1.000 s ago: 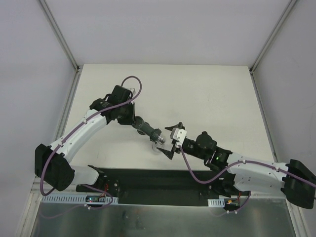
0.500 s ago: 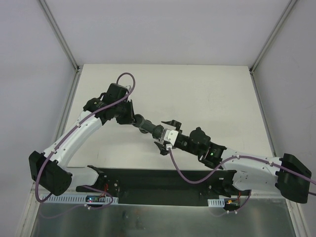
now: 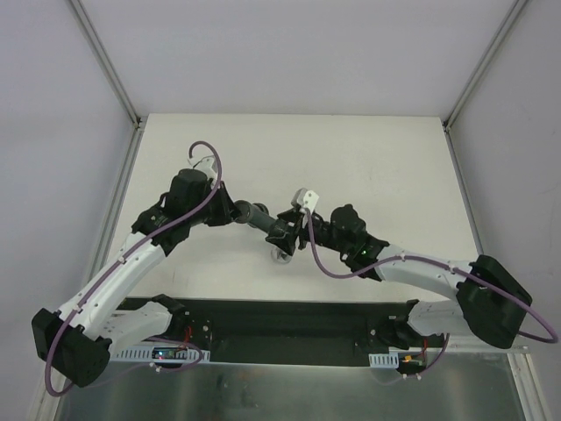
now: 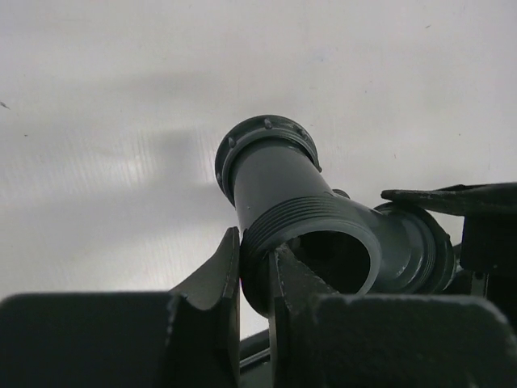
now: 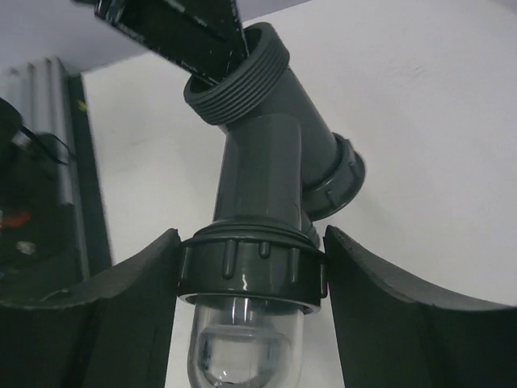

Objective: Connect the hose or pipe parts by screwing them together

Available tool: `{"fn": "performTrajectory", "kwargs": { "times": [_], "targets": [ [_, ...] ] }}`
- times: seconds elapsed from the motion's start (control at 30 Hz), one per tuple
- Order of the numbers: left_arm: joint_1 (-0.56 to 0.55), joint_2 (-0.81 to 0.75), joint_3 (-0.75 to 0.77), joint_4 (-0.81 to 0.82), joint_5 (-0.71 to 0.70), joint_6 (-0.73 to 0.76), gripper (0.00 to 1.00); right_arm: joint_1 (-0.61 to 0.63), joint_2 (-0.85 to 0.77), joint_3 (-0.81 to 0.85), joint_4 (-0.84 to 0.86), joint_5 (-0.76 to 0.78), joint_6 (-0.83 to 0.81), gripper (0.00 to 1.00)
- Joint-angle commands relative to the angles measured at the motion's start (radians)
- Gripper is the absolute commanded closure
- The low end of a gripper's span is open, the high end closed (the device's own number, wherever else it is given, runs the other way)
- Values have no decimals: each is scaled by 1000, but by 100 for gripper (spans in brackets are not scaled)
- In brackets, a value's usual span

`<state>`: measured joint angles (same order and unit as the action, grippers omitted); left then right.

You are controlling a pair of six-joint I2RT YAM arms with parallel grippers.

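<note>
While the left pincer (image 4: 254,255) pinches only the thin threaded rim of the dark grey Y fitting (image 4: 283,186), held over the table (image 3: 386,167) between the arms, any twist could lever that edge out of its grip. Further right, the right pincer (image 5: 252,242) pinches the ribbed collar (image 5: 250,279) above the clear connector (image 5: 246,347) — if the axes disagree, threads may cross or the pads may slip.

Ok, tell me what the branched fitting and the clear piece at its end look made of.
Y pipe fitting: likely dark grey moulded plastic, with a satin sheen, crisp threads and ribbed collars. Clear connector: probably transparent plastic, glossy and see-through, though glass is not excluded.
</note>
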<state>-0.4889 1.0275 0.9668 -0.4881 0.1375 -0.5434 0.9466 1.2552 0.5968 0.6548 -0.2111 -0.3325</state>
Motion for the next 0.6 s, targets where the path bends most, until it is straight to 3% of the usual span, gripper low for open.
{"fn": "performTrajectory", "kwargs": {
  "times": [0.0,0.07,0.1,0.17,0.2,0.27,0.3,0.37,0.43,0.47,0.53,0.57],
  "targets": [
    [-8,-115,-138,340,28,-15,100,-127,84,60,245,-106,558,74],
    [-10,-153,-198,403,-1,10,100,-190,133,49,331,-111,729,75],
    [-8,-164,-215,449,-15,17,100,-209,148,41,359,-108,900,75],
    [-10,-191,-250,473,-74,28,100,-253,211,20,495,-137,1028,73],
    [-10,-196,-254,473,-96,30,100,-264,232,17,538,-148,1141,71],
    [-10,-192,-254,471,-131,34,100,-282,275,20,616,-184,1181,60],
    [-10,-185,-247,447,-133,34,100,-287,277,20,617,-191,1173,50],
    [-8,-161,-209,402,-131,20,100,-290,236,-6,599,-163,1062,44],
    [-10,-138,-156,311,-165,-4,100,-292,187,-64,585,-120,957,14],
    [-8,-112,-137,278,-171,-7,100,-295,126,-75,535,-102,854,4],
    [-8,-86,-87,215,-185,-19,100,-296,51,-72,430,-90,720,4],
    [-7,-63,-71,171,-179,-18,100,-296,-27,-65,296,-67,567,4]
  ]
}}
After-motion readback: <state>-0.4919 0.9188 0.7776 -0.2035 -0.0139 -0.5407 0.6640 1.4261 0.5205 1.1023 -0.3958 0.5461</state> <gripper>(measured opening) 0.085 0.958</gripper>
